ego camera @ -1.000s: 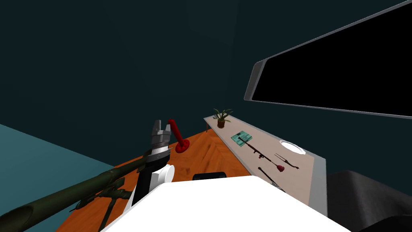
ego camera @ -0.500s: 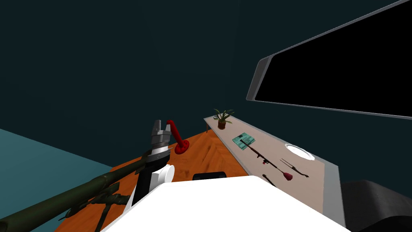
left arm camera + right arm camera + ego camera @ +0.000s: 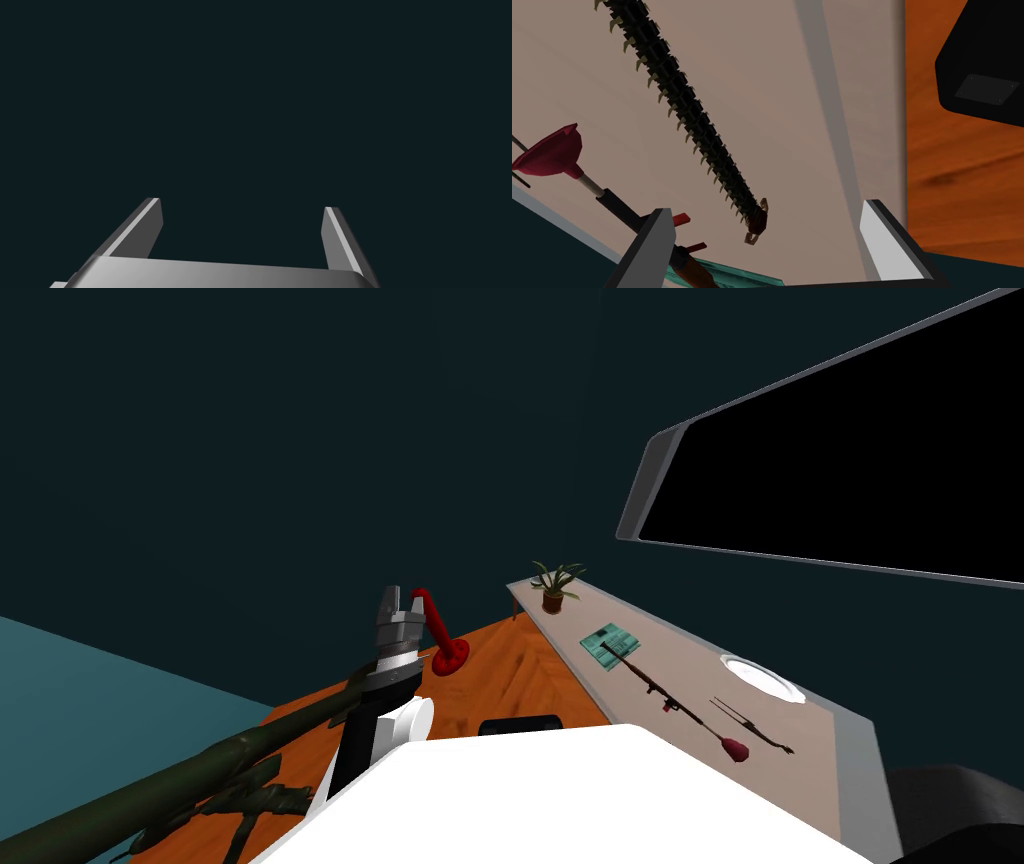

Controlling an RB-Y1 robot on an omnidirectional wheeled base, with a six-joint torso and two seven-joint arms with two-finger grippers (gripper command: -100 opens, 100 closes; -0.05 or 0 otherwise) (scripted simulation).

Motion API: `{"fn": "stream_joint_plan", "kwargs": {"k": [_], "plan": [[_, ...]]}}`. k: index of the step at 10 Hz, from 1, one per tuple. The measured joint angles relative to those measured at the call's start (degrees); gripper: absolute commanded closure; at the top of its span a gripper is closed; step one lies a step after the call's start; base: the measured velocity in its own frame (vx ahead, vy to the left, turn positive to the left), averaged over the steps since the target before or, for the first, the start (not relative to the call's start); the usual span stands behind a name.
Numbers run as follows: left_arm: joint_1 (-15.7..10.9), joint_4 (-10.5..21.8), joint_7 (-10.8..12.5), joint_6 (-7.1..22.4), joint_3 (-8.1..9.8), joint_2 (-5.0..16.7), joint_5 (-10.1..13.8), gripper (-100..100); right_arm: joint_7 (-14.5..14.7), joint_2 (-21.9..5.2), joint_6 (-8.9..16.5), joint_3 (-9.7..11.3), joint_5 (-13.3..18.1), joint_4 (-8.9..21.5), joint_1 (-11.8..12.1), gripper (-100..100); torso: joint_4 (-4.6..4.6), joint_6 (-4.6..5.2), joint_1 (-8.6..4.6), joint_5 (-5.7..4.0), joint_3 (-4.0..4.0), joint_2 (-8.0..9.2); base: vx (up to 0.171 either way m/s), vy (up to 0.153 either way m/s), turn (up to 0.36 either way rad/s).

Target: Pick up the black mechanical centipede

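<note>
The black centipede [image 3: 687,107], a long segmented body with pale legs, lies slantwise on a beige tabletop [image 3: 792,65] in the right wrist view. Its brownish head end points toward my right gripper [image 3: 767,207], which hovers open over the table with the head seen between the fingers, not touching. My left gripper [image 3: 398,606] is raised over the orange floor in the head view. In the left wrist view the left gripper [image 3: 242,205] stands open with nothing between its fingers.
On the table [image 3: 690,648] lie a teal book [image 3: 610,641], a long rod with a red funnel tip [image 3: 735,748], a two-pronged tool [image 3: 750,724], a white plate [image 3: 762,676] and a potted plant [image 3: 552,585]. A red object [image 3: 442,638], a black box [image 3: 520,725] and a long dark green tube [image 3: 180,768] sit on the orange floor.
The whole head picture has shifted: I have moved forward, so the table and its things slid right and down. The centipede's end has slipped behind my chest. The left arm holds still.
</note>
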Motion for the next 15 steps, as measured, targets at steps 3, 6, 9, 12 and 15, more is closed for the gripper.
{"fn": "stream_joint_plan", "kwargs": {"k": [3,6,9,12,15], "plan": [[0.0,0.0,0.0,0.0,0.00,0.0,0.0,0,1.3,0.3,0.1,0.3,1.6,3.5,-0.5,-100,0.06,0.01,0.09,0.02,0.15,0.26,0.053,-0.022,0.009],[0.0,0.0,0.0,0.0,0.00,0.0,0.0,0,2.6,-0.7,0.8,2.5,2.4,7.0,-1.2,-100,0.04,0.01,0.04,0.01,0.10,0.17,0.081,-0.033,0.006],[0.0,0.0,0.0,0.0,0.00,0.0,0.0,0,4.6,-0.8,1.5,4.5,4.6,11.6,-1.5,-100,0.01,0.01,0.00,0.00,0.02,0.04,0.103,-0.044,0.003],[0.0,0.0,0.0,0.0,0.00,0.0,0.0,0,5.8,-1.2,2.3,7.2,4.7,13.7,-2.0,0,0.06,0.01,0.12,0.03,0.17,0.30,0.032,-0.015,0.000],[0.0,0.0,0.0,0.0,0.00,0.0,0.0,0,6.2,0.4,3.1,8.0,4.1,15.4,-3.8,-100,0.12,0.01,-0.15,-0.03,0.31,0.53,-0.026,-0.079,0.066]]}}
